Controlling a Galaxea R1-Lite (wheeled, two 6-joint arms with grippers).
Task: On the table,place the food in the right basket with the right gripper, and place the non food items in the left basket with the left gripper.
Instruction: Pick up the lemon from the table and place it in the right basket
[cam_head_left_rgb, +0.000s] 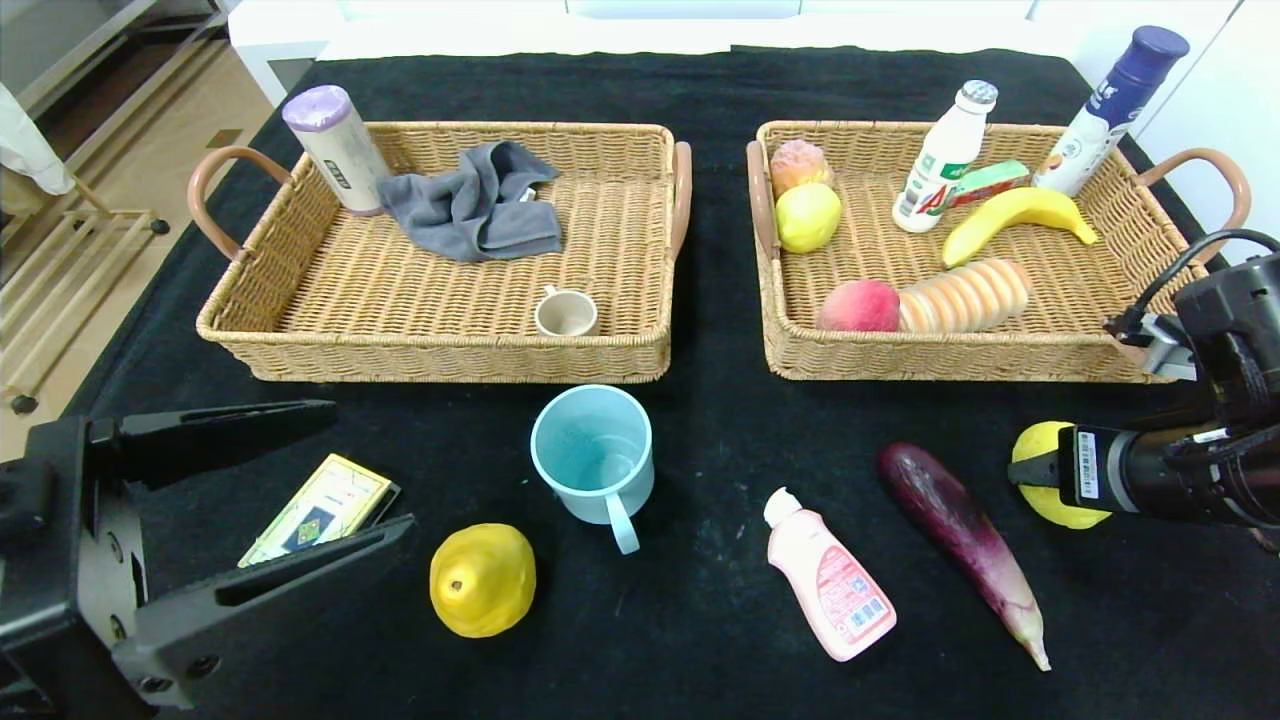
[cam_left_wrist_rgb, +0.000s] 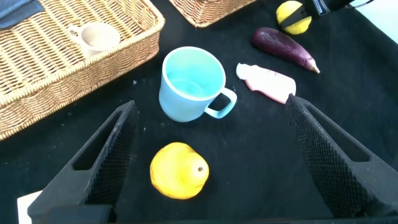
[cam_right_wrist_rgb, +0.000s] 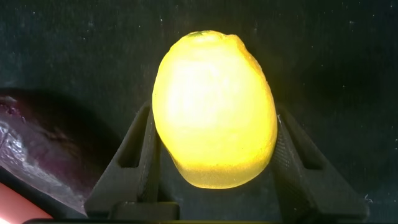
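My right gripper (cam_head_left_rgb: 1030, 478) is shut on a yellow lemon (cam_head_left_rgb: 1036, 446) just right of a purple eggplant (cam_head_left_rgb: 960, 540); in the right wrist view the lemon (cam_right_wrist_rgb: 214, 143) is pressed between both fingers. My left gripper (cam_head_left_rgb: 372, 465) is open and empty at the front left, over a card box (cam_head_left_rgb: 320, 505). In the left wrist view a yellow pear-like fruit (cam_left_wrist_rgb: 179, 171) lies between the spread fingers (cam_left_wrist_rgb: 109, 155). A light blue mug (cam_head_left_rgb: 595, 465) and a pink bottle (cam_head_left_rgb: 830, 585) lie on the black cloth.
The left basket (cam_head_left_rgb: 440, 355) holds a grey cloth, a canister and a small cup. The right basket (cam_head_left_rgb: 950, 360) holds fruit, bread, a banana and bottles. The table's right edge is close to the right arm.
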